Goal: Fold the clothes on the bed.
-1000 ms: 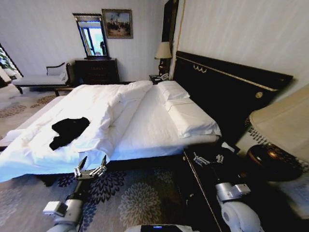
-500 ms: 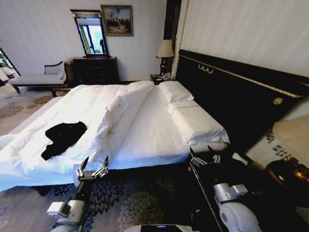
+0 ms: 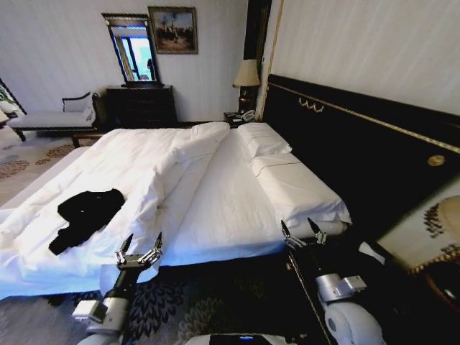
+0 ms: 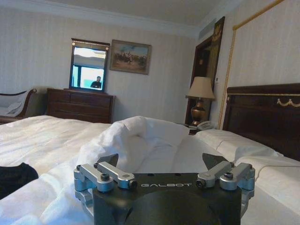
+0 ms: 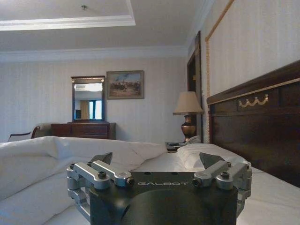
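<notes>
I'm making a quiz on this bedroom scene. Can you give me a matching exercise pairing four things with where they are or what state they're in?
Things:
1. black short-sleeved T-shirt
2. left gripper
3. right gripper
4. white pillows

Places or states:
A. against the dark headboard
B. crumpled on the white duvet
C. jaws open, by the nightstand-side corner of the bed
D. jaws open, at the bed's near edge beside the shirt

Pairs: 1-B, 2-D, 3-C, 4-A

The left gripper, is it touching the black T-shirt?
Apart. The head view shows white duvet between the left gripper and the black T-shirt.
</notes>
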